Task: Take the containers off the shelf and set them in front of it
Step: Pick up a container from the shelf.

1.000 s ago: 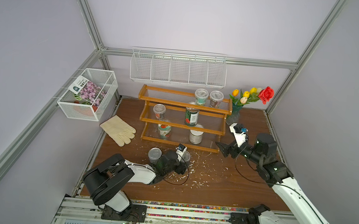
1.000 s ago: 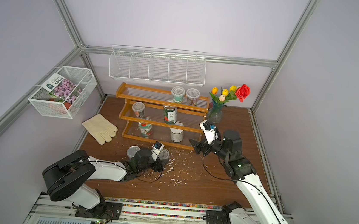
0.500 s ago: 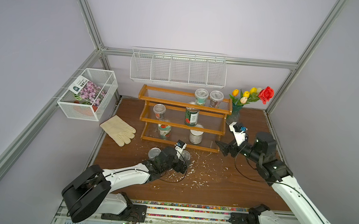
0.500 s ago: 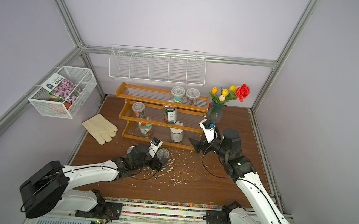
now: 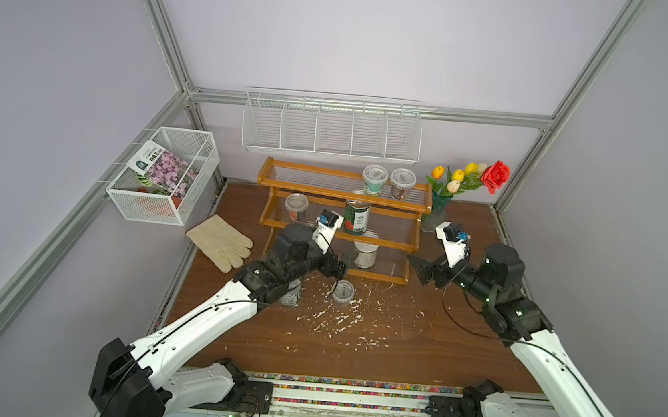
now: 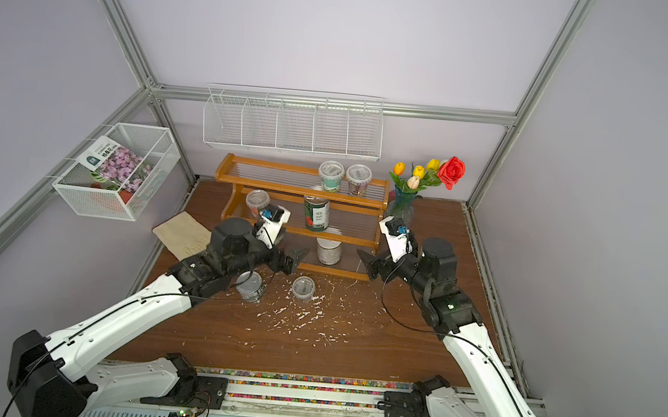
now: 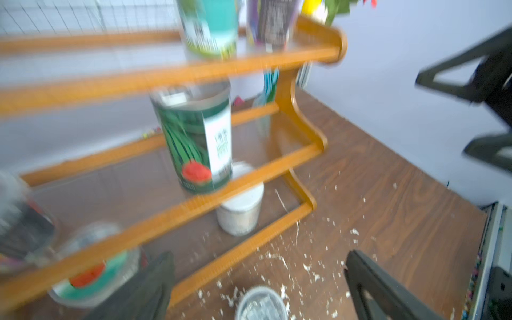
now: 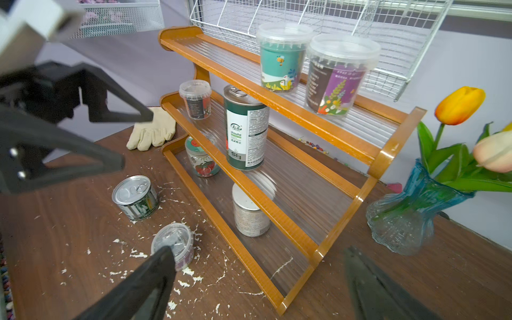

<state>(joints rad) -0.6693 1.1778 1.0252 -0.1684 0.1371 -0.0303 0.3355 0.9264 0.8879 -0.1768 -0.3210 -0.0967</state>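
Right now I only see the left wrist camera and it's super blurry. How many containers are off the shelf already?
Observer: Two. Besides the clear cup you see, a short tin can stands upright on the table, outside your view.
Operator: Anything else lying around?
Observer: A cream glove lies flat beside the shelf, at the end away from the vase.
Operator: Do the top cups have lids?
Observer: Yes, the teal cup and the purple cup both wear clear lids.

Both arms stretch forward and inward, wrists angled toward each other. The left gripper [image 5: 343,264] hovers with fingers spread wide, holding nothing; the right gripper [image 5: 417,269] gapes empty too.
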